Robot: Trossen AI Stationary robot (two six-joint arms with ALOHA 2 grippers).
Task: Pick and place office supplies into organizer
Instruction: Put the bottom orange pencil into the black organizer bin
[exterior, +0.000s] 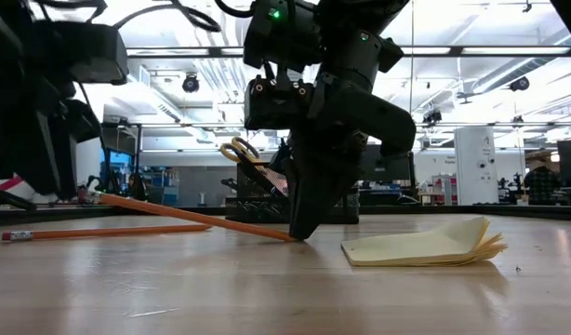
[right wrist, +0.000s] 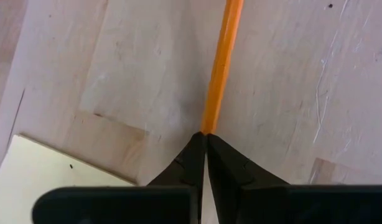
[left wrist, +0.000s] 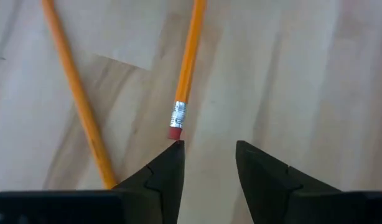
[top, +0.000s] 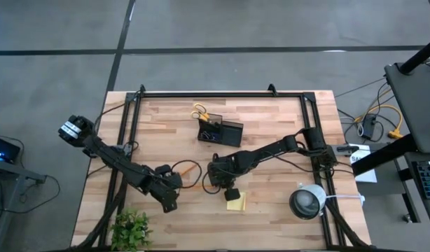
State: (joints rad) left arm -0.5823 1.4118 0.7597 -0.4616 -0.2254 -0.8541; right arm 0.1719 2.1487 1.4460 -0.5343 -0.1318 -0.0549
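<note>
My right gripper (exterior: 299,233) (top: 230,193) stands mid-table beside the yellow sticky-note pad (exterior: 425,246) (top: 236,203), shut on an orange pencil (exterior: 192,216). A second orange pencil (exterior: 109,231) lies flat on the wood. The held pencil's eraser end (left wrist: 176,123) is just in front of one fingertip of my open left gripper (left wrist: 206,155) (top: 167,202); whether they touch I cannot tell. The black organizer (top: 223,131) sits farther back with yellow-handled scissors (top: 199,112) standing in it. Pens and the purple block do not show. My right gripper pinches one end of the orange pencil (right wrist: 208,127) between its two fingertips, coming from above at a slant, fingers in line with the pencil. The held end is down at the table top (exterior: 293,238). The rest slopes up, its free end (exterior: 104,198) raised.
A small green plant (top: 131,229) stands at the near left corner and a round white-grey device (top: 307,201) at the near right. Black rails (top: 222,93) frame the table. Bare wood lies between the organizer and the grippers.
</note>
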